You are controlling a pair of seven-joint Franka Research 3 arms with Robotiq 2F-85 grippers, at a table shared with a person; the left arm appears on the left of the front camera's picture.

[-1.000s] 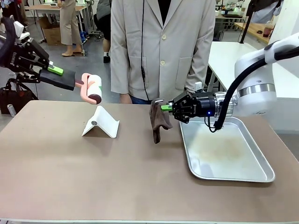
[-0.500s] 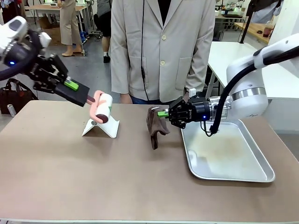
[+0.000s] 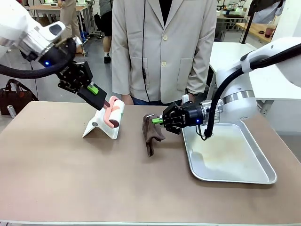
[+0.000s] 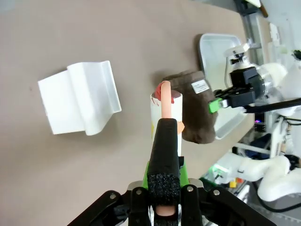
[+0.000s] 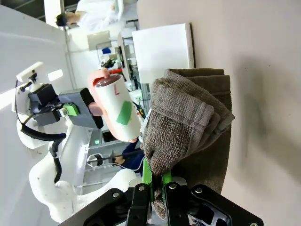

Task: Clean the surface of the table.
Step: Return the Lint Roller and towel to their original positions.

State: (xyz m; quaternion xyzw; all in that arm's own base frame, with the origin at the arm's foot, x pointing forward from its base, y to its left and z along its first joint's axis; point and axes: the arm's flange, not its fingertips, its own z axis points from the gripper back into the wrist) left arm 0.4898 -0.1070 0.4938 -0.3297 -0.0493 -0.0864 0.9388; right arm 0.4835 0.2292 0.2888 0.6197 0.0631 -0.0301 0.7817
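The brownish-taupe matte table (image 3: 70, 174) runs lengthwise left to right beneath both grippers: the left gripper (image 3: 96, 92) clamps a pink-handled lint roller (image 3: 114, 114), and the right gripper (image 3: 159, 120) pinches a hanging brown towel (image 3: 150, 133).

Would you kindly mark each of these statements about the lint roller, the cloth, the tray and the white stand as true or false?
1. The left gripper is shut on the lint roller. True.
2. The right gripper holds the brown cloth. True.
3. The cloth lies inside the metal tray. False: it hangs at the tray's left, over the table.
4. The white stand lies on the tray. False: it stands on the table, under the roller.
5. A person in a light coat stands at the table's far side. True.
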